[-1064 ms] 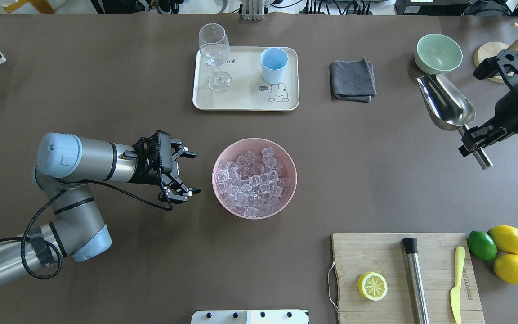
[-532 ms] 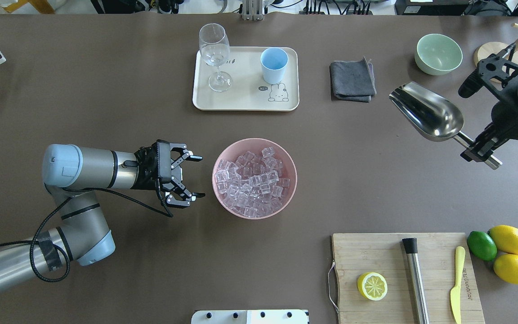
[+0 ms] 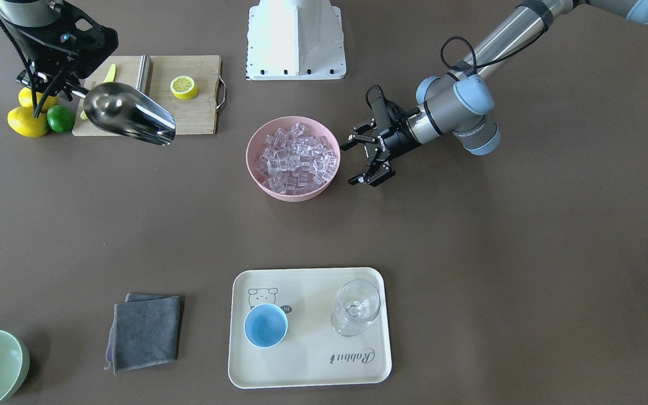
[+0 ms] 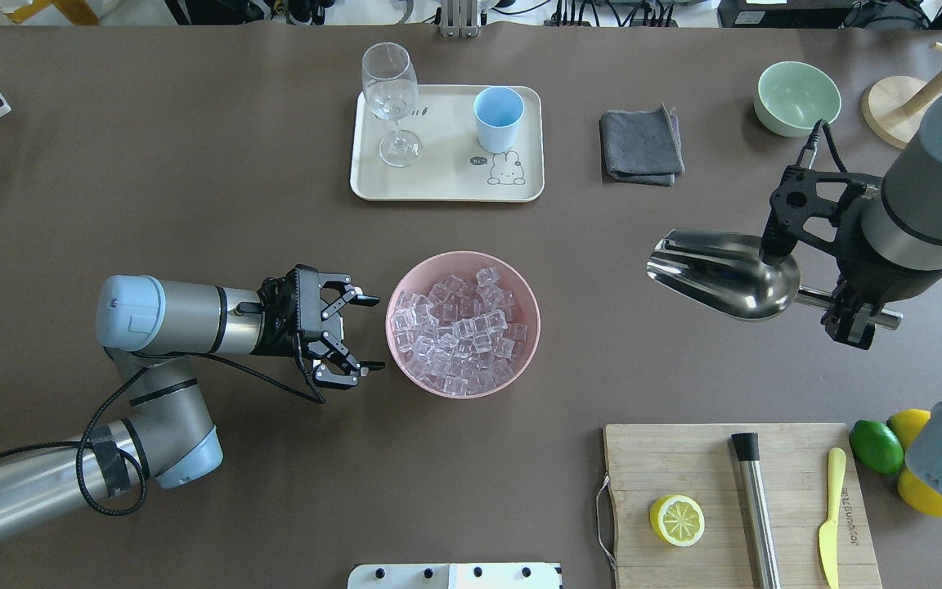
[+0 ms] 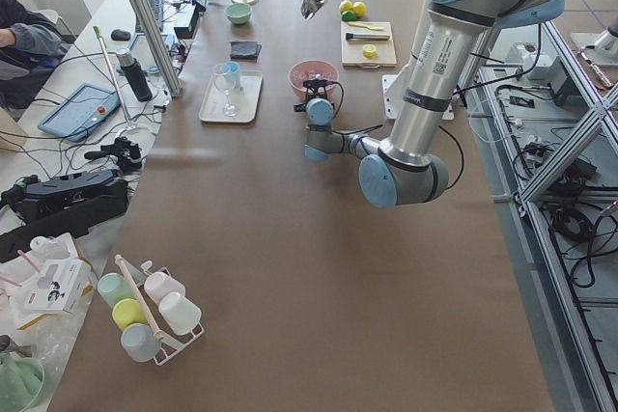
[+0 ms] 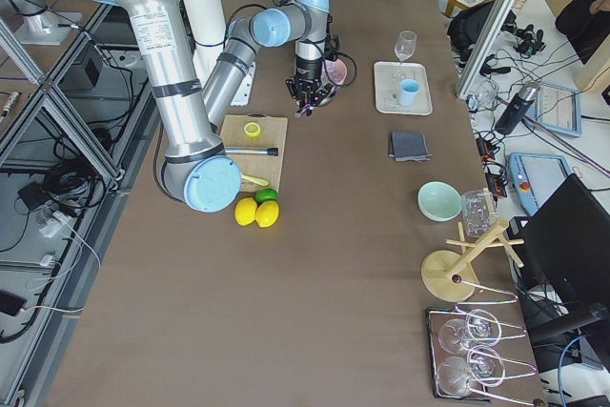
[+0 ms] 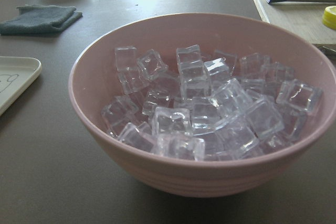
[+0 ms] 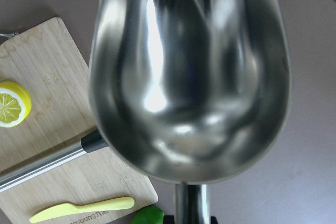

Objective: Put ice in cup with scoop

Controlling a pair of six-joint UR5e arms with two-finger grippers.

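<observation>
The ice [image 4: 461, 327] is a heap of clear cubes in a pink bowl [image 4: 399, 360] at the table's middle, also shown close up in the left wrist view [image 7: 199, 108]. The light-blue cup [image 4: 498, 117] stands empty on a cream tray [image 4: 446, 186]. My right gripper [image 4: 847, 315] is shut on the handle of the steel scoop [image 4: 720, 274]. It holds the scoop in the air right of the bowl, mouth towards the bowl, and the trough is empty [image 8: 189, 77]. My left gripper [image 4: 379, 335] is open and empty just left of the bowl.
A wine glass [image 4: 390, 98] stands on the tray beside the cup. A grey cloth [image 4: 641, 147] and a pale-green bowl [image 4: 796, 98] lie at the back right. A cutting board [image 4: 684, 466] carries a lemon half, a steel cylinder [image 4: 755, 507] and a yellow knife.
My right arm has carried the scoop left and nearer, turning its mouth towards the pink bowl. My left gripper has moved right, closer to the bowl.
</observation>
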